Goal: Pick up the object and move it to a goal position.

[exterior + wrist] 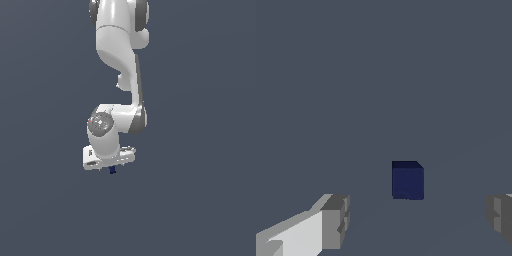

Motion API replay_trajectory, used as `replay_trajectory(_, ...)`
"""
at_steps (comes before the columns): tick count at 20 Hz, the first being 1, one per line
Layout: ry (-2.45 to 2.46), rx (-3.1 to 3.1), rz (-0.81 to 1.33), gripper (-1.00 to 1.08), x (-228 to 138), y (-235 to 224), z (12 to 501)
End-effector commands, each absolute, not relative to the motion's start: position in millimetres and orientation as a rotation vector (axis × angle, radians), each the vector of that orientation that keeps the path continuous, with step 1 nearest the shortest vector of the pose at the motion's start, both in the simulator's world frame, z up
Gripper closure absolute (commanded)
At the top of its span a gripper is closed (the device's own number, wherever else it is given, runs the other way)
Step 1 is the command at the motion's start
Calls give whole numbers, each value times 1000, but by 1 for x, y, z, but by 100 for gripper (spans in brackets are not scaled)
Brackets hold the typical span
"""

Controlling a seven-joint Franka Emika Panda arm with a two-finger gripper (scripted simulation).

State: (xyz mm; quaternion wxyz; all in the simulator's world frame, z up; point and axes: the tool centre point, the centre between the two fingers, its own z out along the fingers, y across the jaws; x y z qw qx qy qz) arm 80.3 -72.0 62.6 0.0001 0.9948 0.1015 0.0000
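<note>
One navy cube (407, 180) between two spread fingers (336, 222), seemingly untouched.

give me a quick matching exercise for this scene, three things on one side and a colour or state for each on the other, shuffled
Things:
1. block
2. pincer
3. arm

Colour or state:
A. white, reaching down from the top of the exterior view
B. dark navy blue
C. open, grey fingers wide apart, holding nothing

Pairs: 1-B, 2-C, 3-A
</note>
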Motion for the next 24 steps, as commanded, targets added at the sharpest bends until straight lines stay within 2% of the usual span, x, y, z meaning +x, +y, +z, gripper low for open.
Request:
replay_trajectory(1, 319, 3125, -1, -92, 80, -72, 58)
replay_trajectory(9, 323, 3125, 0, -92, 79, -72, 20)
replay_trajectory(15, 323, 3125, 0, -92, 81, -72, 13)
replay_trajectory(16, 323, 3125, 0, 108, 81, -72, 13)
replay_trajectory(24, 323, 3125, 0, 108, 81, -72, 13)
